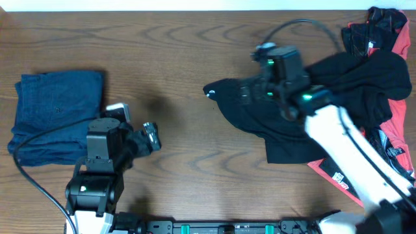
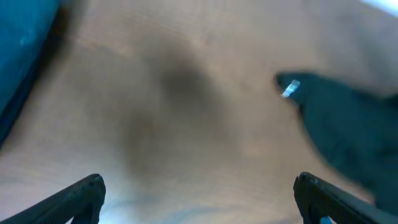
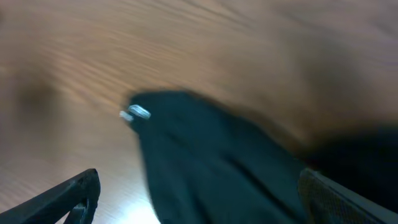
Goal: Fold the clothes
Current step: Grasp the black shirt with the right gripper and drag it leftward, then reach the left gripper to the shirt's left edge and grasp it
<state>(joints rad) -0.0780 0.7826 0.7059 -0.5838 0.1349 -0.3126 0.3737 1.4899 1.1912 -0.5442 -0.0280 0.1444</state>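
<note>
Black pants [image 1: 247, 120] sprawled on wooden tabletop [image 1: 195, 39] beneath right claw [image 3: 199, 180].
Both claws spread wide, gripping nothing; left claw [image 2: 199, 180] over bare wood beside folded blue garment [image 1: 55, 114].

Coral-red piece [image 1: 398, 123] mostly buried under black garment [image 1: 354, 75] — wrist views blurred.

Table [image 1: 195, 39] grained wood, satin sheen; black clothes [image 1: 292, 140] soft matt cloth; blue garment [image 1: 58, 107] denim-like weave

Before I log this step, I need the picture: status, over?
Left gripper open, empty. Right gripper open over black garment, not folded. Blue garment folded, left. Red piece under the black, waiting.
</note>
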